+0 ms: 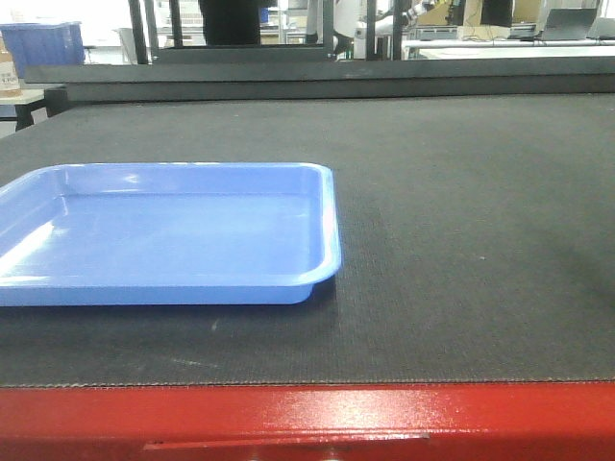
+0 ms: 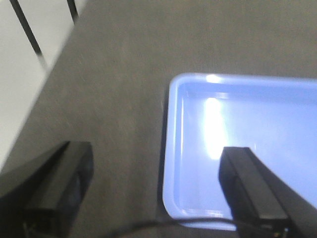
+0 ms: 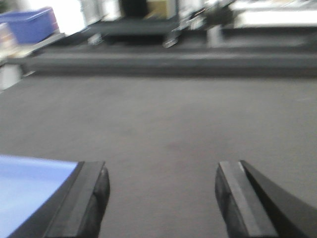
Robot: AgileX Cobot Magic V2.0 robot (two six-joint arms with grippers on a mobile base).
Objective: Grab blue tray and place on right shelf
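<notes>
the left pincer [image 2: 156, 161] points down at a slant over the desk [image 1: 461, 221], its two black fingers [image 2: 252, 188] spread wide apart with nothing held between them. one finger hangs over the inside of the blue tray [image 2: 247, 114]. the other hangs over the bare dark grey mat [image 2: 114, 74] beside it, so the tray's short end rim lies in the gap between them. whether either finger touches the tray cannot be told.

the right pincer [image 3: 161, 186] is held low and nearly level, looking across the mat. its fingers [image 3: 84, 203] are also wide apart and empty. a corner of the blue tray [image 3: 29, 191] shows at the lower left, just beside the left-hand finger, and only bare mat lies between the two fingers.

from the front, the blue tray [image 1: 163, 230] lies flat on the left part of the desk, near the red front edge [image 1: 307, 418], its left end cut off by the frame. the mat covers the desk top.

behind the desk the room is blurred. a darker blue bin [image 1: 43, 43] stands at the far left, with dark uprights and pale benches beyond.
</notes>
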